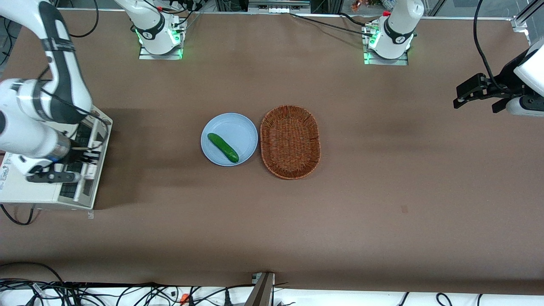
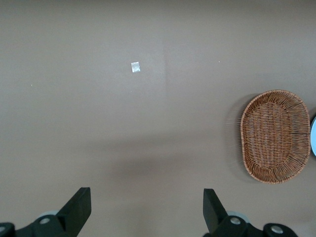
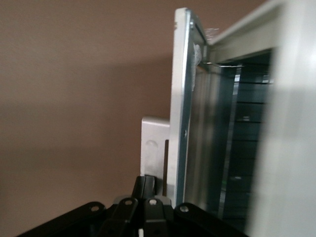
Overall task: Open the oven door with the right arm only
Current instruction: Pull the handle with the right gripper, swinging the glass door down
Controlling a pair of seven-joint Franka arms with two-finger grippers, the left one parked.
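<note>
The cream-white oven door (image 1: pixel 97 170) of the toaster oven (image 1: pixel 29 191) stands ajar at the working arm's end of the table. In the right wrist view the door (image 3: pixel 180 98) is seen edge-on, with its shiny metal inner frame and the dark oven inside showing. The silver bar handle (image 3: pixel 152 140) sticks out from the door's outer face. My right arm's gripper (image 1: pixel 90 154) is at the door's handle. Its black fingers (image 3: pixel 149 183) are pressed together, and their tips are over the handle's outer side.
A light blue plate (image 1: pixel 242 127) with a green cucumber (image 1: pixel 222 147) lies mid-table. A brown wicker basket (image 1: pixel 290 141) sits beside it and shows in the left wrist view too (image 2: pixel 275 136). A black cable runs from the oven.
</note>
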